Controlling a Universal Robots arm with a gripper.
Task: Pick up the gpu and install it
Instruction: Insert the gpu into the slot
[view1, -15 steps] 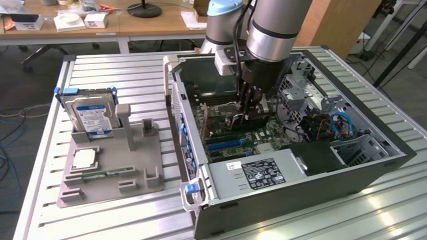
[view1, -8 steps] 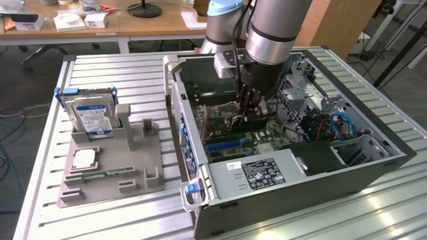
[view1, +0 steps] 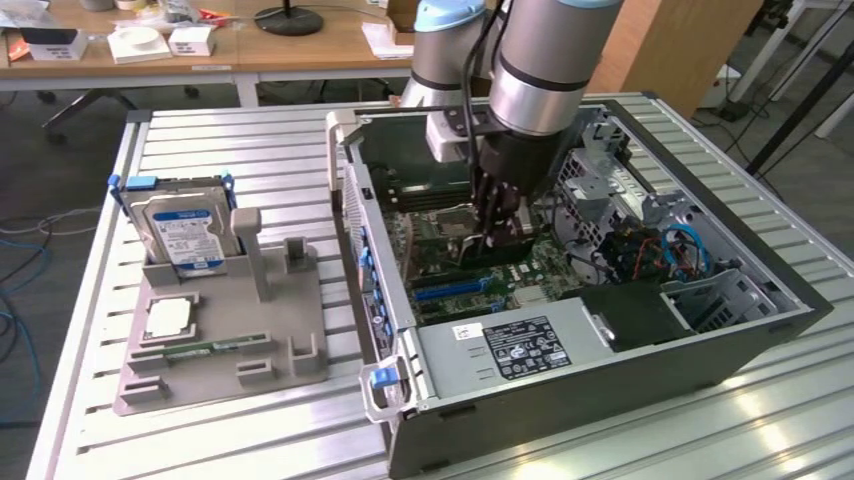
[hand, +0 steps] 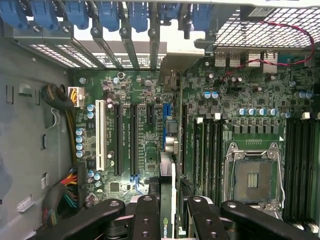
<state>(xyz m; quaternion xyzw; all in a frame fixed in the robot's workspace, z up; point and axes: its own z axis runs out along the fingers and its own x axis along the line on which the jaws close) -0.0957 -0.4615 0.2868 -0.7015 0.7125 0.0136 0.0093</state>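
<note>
My gripper (view1: 501, 225) reaches down inside the open computer case (view1: 400, 400), over the motherboard (hand: 125, 140). It is shut on the gpu (hand: 167, 190), a thin dark card seen edge-on between the black fingers (hand: 145, 215) in the wrist view. The card hangs above the board, roughly in line with the blue expansion slot (hand: 164, 125). I cannot tell whether its edge touches the slot. In the exterior view much of the card shows below and to the left of the fingers.
The CPU socket (hand: 252, 177) and memory slots lie beside the card. Blue slot latches (hand: 115, 15) line the case's rear wall. Outside the case, a grey fixture (view1: 267, 340) holds the blue-labelled hard drive (view1: 187, 230) and a green memory stick (view1: 214, 348). The power supply (view1: 521, 345) and cables (view1: 681, 250) crowd the case.
</note>
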